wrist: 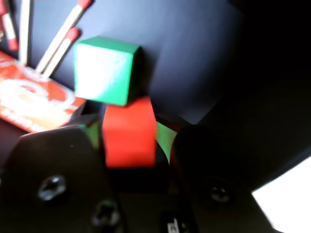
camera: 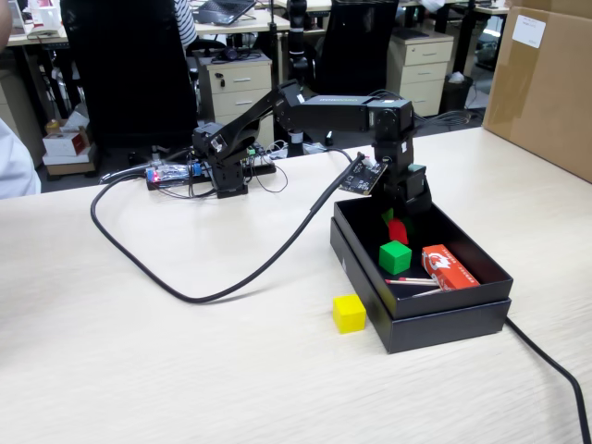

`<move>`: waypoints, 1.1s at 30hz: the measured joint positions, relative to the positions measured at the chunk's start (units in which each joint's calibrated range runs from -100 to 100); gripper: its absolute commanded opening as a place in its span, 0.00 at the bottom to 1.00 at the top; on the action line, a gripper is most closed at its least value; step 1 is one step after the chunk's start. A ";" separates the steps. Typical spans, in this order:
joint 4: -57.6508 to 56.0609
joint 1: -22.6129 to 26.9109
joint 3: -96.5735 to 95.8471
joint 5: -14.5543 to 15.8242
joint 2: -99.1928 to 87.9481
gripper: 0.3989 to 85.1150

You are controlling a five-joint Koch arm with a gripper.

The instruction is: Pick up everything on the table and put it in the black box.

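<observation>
The gripper (wrist: 130, 138) clasps the red cube (wrist: 129, 131) over the black box (camera: 421, 324)

three cubes: green (camera: 395, 256), red (camera: 399, 231), yellow (camera: 349, 314); one matchbox (camera: 449, 266)

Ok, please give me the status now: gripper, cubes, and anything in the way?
Gripper down inside black box, shut on red cube. Green cube in box beside matchbox. Yellow cube on table, outside box. Nothing blocking.
</observation>
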 measured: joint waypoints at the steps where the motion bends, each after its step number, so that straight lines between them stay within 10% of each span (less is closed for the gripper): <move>1: 0.00 0.00 -1.00 0.00 0.00 0.41; 16: -0.39 -6.06 -4.11 -0.05 -33.27 0.50; 33: -0.62 -13.87 -2.28 -1.03 -8.41 0.55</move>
